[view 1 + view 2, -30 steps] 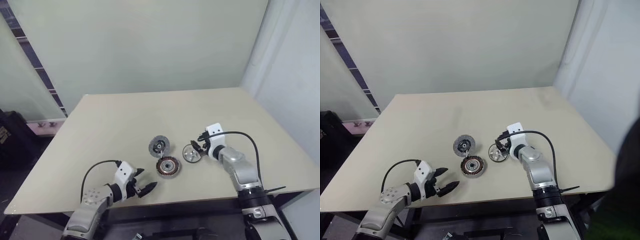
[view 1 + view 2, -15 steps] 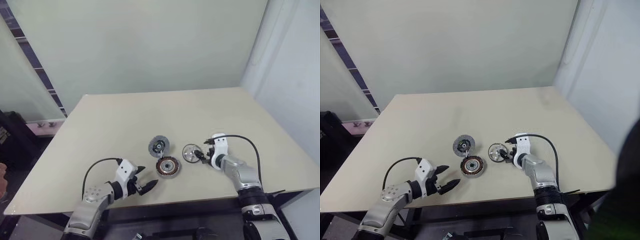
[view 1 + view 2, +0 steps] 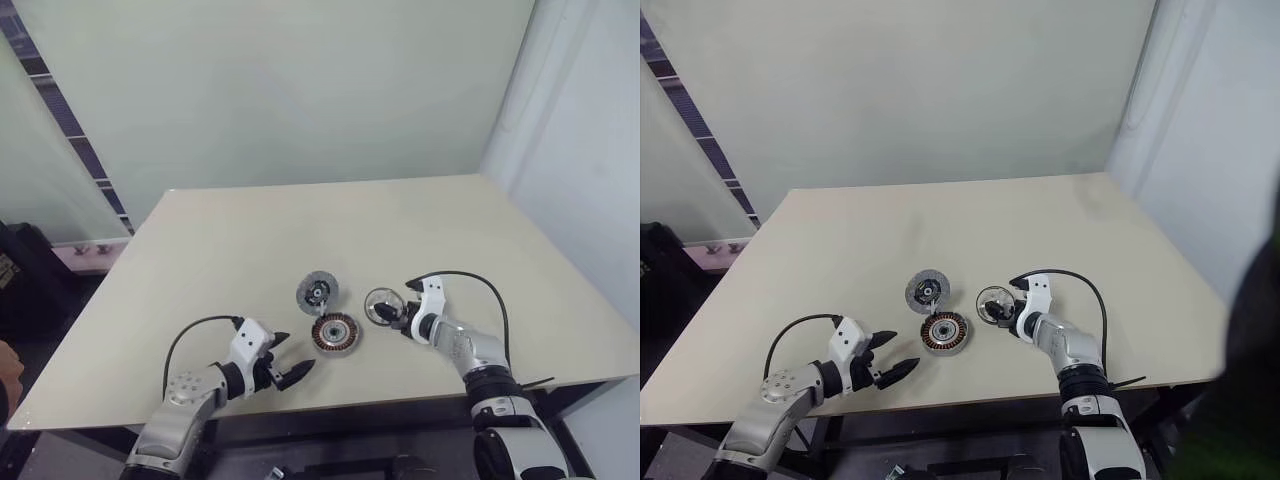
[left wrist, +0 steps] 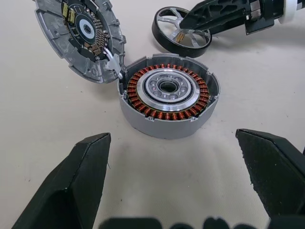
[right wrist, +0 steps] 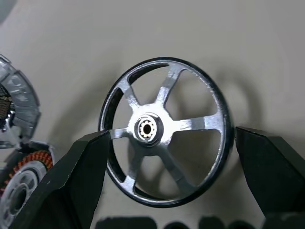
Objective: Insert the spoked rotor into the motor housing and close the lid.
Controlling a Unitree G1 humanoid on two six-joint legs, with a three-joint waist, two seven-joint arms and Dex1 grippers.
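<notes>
Right hand [image 3: 398, 316] straddles spoked rotor [image 3: 380, 305].

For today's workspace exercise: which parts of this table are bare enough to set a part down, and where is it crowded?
Free: the table's far half behind the lid, and both side margins. Crowded: the near centre, where the lid, motor housing, spoked rotor and right gripper cluster.

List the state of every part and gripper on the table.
Spoked rotor: on the table, between the right gripper's fingers, not yet inserted.
Motor housing: open, windings exposed.
Lid: off, leaning on the housing.
Left gripper: open, empty.
Right gripper: open around the rotor.
</notes>
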